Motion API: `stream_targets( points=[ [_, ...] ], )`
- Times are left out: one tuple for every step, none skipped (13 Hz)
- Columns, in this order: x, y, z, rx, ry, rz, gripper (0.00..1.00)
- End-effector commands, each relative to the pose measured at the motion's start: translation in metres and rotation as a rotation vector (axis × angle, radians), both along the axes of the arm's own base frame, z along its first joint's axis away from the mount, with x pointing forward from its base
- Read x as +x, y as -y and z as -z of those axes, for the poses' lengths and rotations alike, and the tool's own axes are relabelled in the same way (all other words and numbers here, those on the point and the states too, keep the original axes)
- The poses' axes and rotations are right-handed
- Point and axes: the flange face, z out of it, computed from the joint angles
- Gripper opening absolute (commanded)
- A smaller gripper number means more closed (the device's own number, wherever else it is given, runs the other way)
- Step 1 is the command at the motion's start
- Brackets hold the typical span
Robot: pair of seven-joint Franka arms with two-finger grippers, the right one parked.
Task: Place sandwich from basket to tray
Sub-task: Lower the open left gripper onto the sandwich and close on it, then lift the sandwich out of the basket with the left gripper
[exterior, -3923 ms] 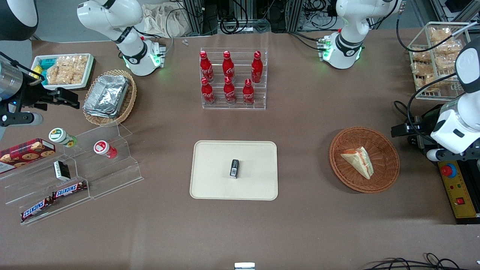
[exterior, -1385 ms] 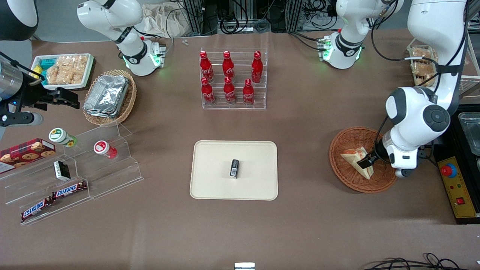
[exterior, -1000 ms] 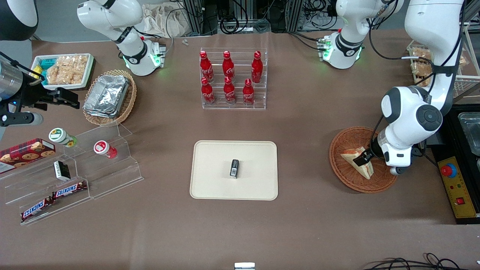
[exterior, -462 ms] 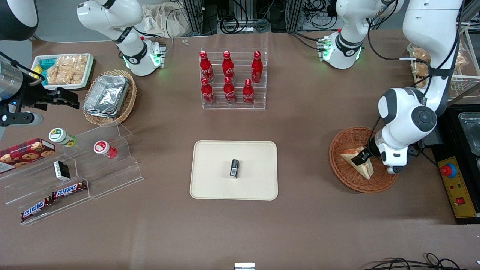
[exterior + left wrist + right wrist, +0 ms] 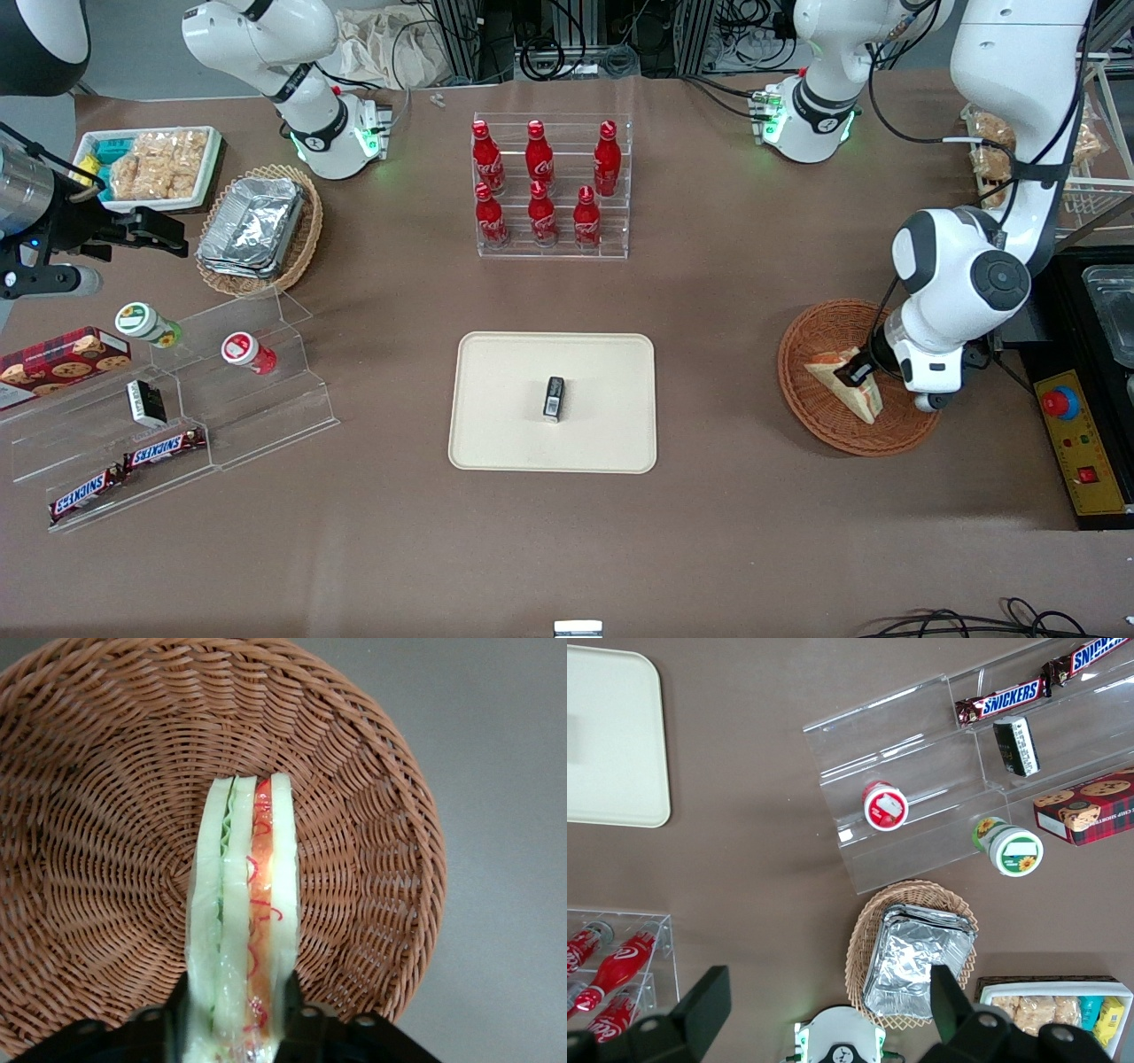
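Observation:
The sandwich (image 5: 831,376) lies in the round reddish-brown basket (image 5: 802,403) toward the working arm's end of the table; it is a pale wedge with red-orange and green filling along its edge (image 5: 244,886). My gripper (image 5: 858,372) is down in the basket (image 5: 97,859), shut on the sandwich's thick end, with one black finger (image 5: 299,1014) pressed against each bread face and the gripper (image 5: 235,1003) straddling the wedge. The sandwich rests on the wicker. The cream tray (image 5: 496,434) sits at the table's middle, with a small dark packet (image 5: 554,397) on it.
A clear rack of red bottles (image 5: 549,190) stands farther from the front camera than the tray. Toward the parked arm's end are a stepped acrylic stand (image 5: 266,416) with snacks and an oval basket of foil containers (image 5: 257,226). A yellow control box (image 5: 1085,443) lies beside the basket.
Over the last seconds my arm came in over the basket and lowered onto the sandwich, shifting slightly toward the tray. The fingers now grip the wedge, which has not left the basket.

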Motion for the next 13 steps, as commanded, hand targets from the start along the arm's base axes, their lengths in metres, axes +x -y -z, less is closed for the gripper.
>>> stream_targets(
  points=[
    [-0.008, 0.003, -0.006, 0.008, 0.012, -0.036, 0.20],
    [-0.009, 0.008, -0.013, 0.008, -0.004, -0.029, 0.16],
    [-0.008, 0.012, -0.028, 0.010, -0.029, -0.018, 0.13],
    [-0.005, 0.014, -0.048, 0.012, -0.050, -0.012, 0.09],
    [0.000, 0.023, -0.071, 0.011, -0.071, 0.007, 0.06],
    [0.004, 0.030, -0.090, 0.012, -0.098, 0.021, 0.01],
    [0.010, 0.033, -0.111, 0.012, -0.115, 0.028, 0.01],
    [0.015, 0.035, -0.129, 0.012, -0.139, 0.038, 0.01],
    [0.018, 0.037, -0.146, 0.013, -0.159, 0.047, 0.01],
    [0.021, 0.044, -0.164, 0.011, -0.163, 0.063, 0.01],
    [0.023, 0.052, -0.182, 0.008, -0.166, 0.075, 0.01],
    [0.024, 0.063, -0.199, 0.004, -0.166, 0.097, 0.01],
    [0.024, 0.080, -0.214, 0.000, -0.164, 0.127, 0.01]
  ],
)
